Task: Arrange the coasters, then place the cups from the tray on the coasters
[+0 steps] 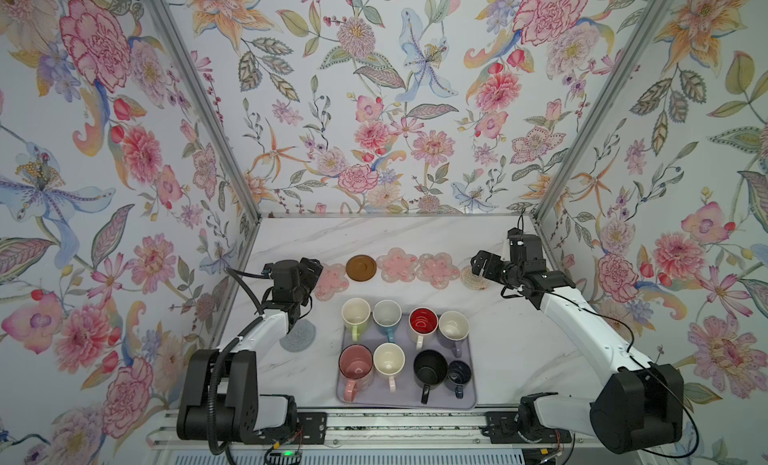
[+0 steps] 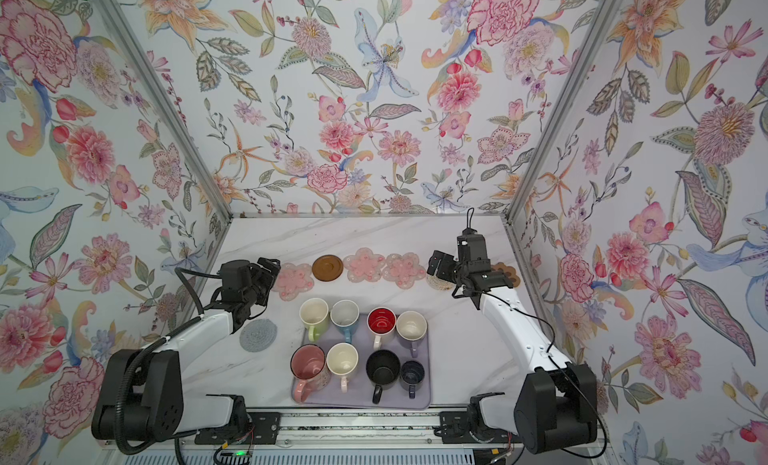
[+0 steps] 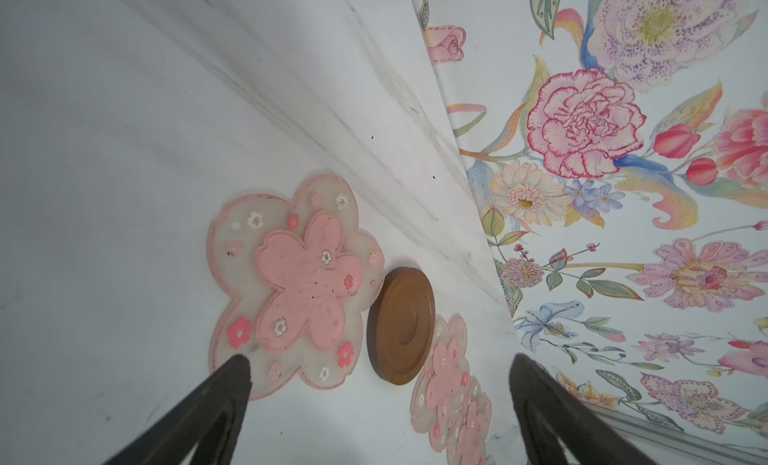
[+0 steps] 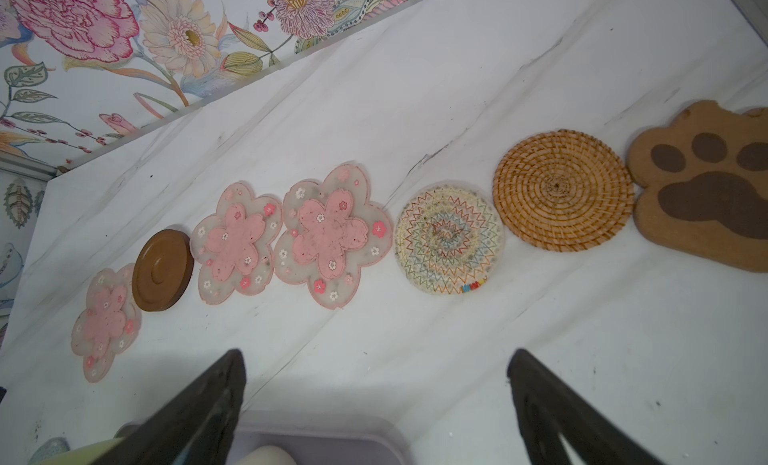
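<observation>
- Left tool: jaws spread wide and empty, hanging over the near lobe of the end translucent pink flower coaster. The brown disc coaster lies just beside that flower.
- Right tool: jaws spread and empty, over bare desk in front of the multicoloured woven round coaster.
- Seven coasters lie in a line along the far side of the desk.
- The grey round knitted coaster lies flat and out of line, near the tray's left side. It sits back from the left tool, towards that arm's base.
- It is round, so no long axis governs the approach. The left arm is plainly nearer.
- Judged open room: bare desk past the end flower, towards the left wall. The brown paw-shaped coaster closes the opposite end.
- All eight handled cups stand on the pale lavender tray.
</observation>
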Tool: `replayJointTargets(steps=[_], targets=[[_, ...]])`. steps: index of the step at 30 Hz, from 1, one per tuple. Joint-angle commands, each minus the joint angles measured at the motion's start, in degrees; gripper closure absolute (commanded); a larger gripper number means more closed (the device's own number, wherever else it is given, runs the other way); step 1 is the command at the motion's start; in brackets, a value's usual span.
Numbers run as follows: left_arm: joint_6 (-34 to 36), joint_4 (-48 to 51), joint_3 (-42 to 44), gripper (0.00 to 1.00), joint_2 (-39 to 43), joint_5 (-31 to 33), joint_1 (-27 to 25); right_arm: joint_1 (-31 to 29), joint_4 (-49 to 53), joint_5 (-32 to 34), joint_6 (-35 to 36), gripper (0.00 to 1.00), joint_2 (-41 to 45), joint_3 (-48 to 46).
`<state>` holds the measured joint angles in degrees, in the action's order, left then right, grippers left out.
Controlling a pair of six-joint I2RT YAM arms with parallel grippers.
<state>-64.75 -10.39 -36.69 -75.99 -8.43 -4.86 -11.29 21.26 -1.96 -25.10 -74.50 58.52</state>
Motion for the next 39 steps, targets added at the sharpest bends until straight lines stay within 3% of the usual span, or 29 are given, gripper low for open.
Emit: replayJointTargets(steps=[1, 10, 25, 39], targets=[[2.52, 7.46, -1.23, 0.01, 1.95, -0.02, -2.4, -0.48, -0.15, 0.19, 1.26, 0.01, -0.5, 1.77], [0.98, 9.63, -0.41, 0.01, 0.14, -0.11, -7.46, -0.4, -1.62, -1.46, 1.25, 0.01, -1.34, 0.7], [-2.02, 1.73, 0.2, 0.01, -8.92, -1.59, -9.01, -0.09, -2.27, -1.74, 1.07, 0.01, -1.09, 0.01], [-3.75, -3.72, -0.43, 0.01, -15.56, 1.07, -9.11, -0.05, -2.25, -1.56, 0.32, 0.01, -1.0, 0.1]])
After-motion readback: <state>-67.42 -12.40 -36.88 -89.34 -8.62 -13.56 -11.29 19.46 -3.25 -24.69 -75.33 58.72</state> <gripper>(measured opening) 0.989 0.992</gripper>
